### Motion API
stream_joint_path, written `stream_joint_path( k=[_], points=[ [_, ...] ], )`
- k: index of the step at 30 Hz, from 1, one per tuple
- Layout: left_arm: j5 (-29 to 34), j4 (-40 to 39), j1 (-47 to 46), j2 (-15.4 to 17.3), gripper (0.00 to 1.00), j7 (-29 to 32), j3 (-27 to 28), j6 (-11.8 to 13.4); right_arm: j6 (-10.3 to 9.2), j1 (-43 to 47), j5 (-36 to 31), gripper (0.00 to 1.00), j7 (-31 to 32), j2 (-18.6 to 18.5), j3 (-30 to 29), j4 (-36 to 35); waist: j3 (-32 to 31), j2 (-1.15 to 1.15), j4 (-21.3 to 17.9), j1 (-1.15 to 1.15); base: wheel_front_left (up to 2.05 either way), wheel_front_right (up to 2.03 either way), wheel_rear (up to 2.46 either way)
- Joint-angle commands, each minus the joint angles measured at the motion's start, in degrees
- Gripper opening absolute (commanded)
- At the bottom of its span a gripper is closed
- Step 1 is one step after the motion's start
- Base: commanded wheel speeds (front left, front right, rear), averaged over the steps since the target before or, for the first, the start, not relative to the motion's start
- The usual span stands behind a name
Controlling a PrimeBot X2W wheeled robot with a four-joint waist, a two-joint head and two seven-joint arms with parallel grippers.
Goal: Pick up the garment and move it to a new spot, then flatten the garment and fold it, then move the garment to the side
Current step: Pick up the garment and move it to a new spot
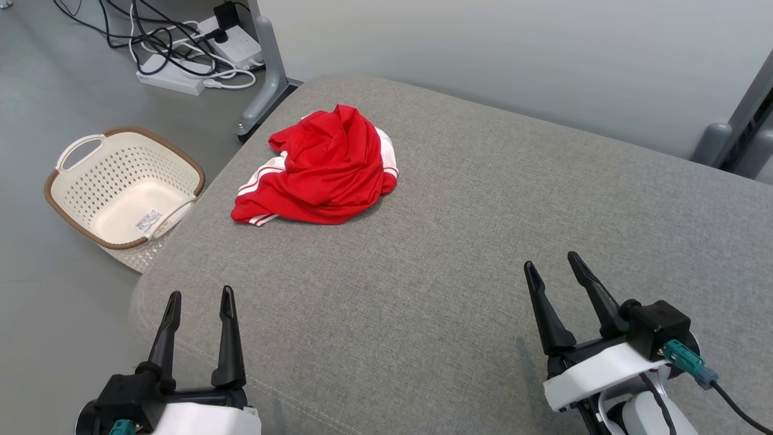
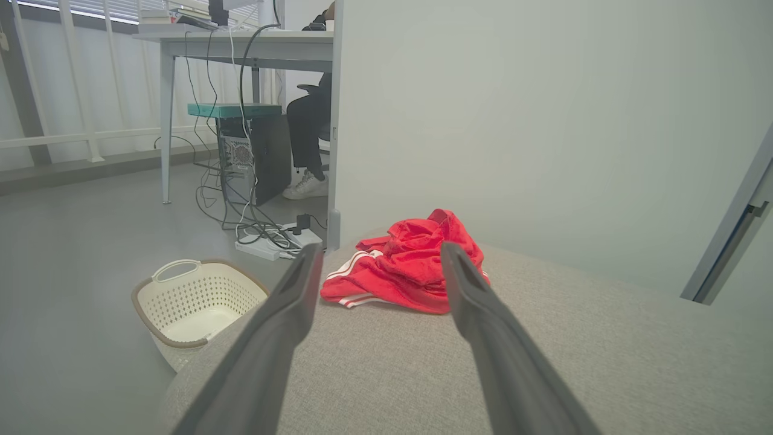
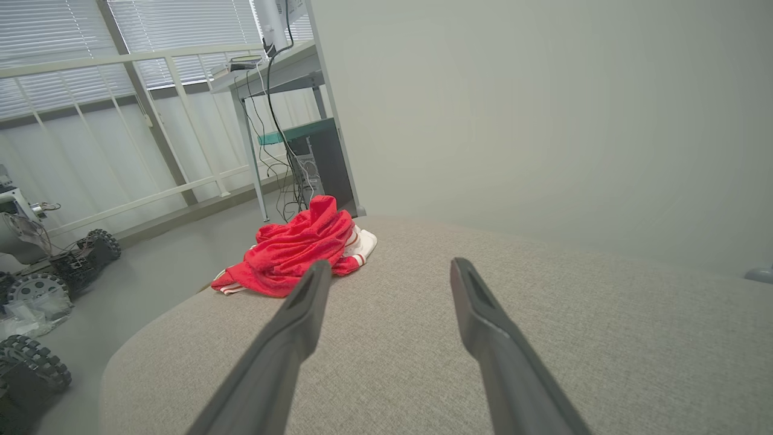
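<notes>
The garment (image 1: 323, 167) is red with white stripes and lies crumpled in a heap on the far left part of the grey upholstered surface (image 1: 459, 241). It also appears bunched ahead of the fingers as the garment (image 2: 410, 266) and to the left as the garment (image 3: 296, 248). My left gripper (image 1: 201, 297) hovers open at the near left edge, well short of the heap. My right gripper (image 1: 551, 260) is open at the near right, far from the cloth. Nothing sits between either pair of fingers.
A cream perforated basket (image 1: 124, 187) stands on the floor left of the surface. A power strip and tangled cables (image 1: 187, 48) lie beyond it near a grey partition foot (image 1: 266, 90). A seated person's leg and shoe (image 2: 305, 187) show under a desk. Wheeled machines (image 3: 36, 284) stand far left.
</notes>
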Motion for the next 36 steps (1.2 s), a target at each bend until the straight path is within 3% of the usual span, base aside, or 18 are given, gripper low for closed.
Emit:
stream_joint_path(
  k=[1,12,18,24,29,36],
  points=[
    [-0.1,0.1,0.0,0.2,1.0,-0.1,0.0,0.4,-0.02,-0.5,0.5,1.0,-0.1,-0.4,-0.1,0.1,-0.1,0.0,-0.1,0.0,0.0,0.0,0.0],
    [-0.9,1.0,-1.1,0.2,1.0,-0.1,-0.5,-0.6,-0.02,1.1,0.2,1.0,-0.1,-0.4,-1.0,-0.8,-0.6,0.0,-0.6,0.0,0.0,0.0,0.0],
    [-2.8,3.8,-3.8,0.2,1.0,-0.1,-1.0,-3.7,-0.02,1.3,-1.6,1.0,-0.1,-0.4,-1.8,-2.2,1.6,0.0,-0.5,0.0,0.0,0.0,0.0],
    [-0.8,8.4,-9.3,0.6,1.0,-0.1,1.5,-6.5,-0.02,0.0,-3.3,1.0,-0.1,-0.4,-2.3,-4.3,5.0,0.0,-1.9,0.0,0.0,0.0,0.0],
    [-1.1,15.4,-17.8,4.3,1.0,0.1,3.8,-9.1,-0.02,-3.1,-4.9,1.0,-0.1,-0.4,-1.0,-6.8,10.4,0.0,-5.1,0.0,0.0,0.0,0.0],
    [-6.4,24.1,-33.3,10.5,1.0,12.6,4.9,-11.7,-0.02,-7.3,-6.7,1.0,-0.1,-1.7,0.2,-9.8,17.1,0.0,-8.6,0.0,0.0,0.0,0.0]
  ],
)
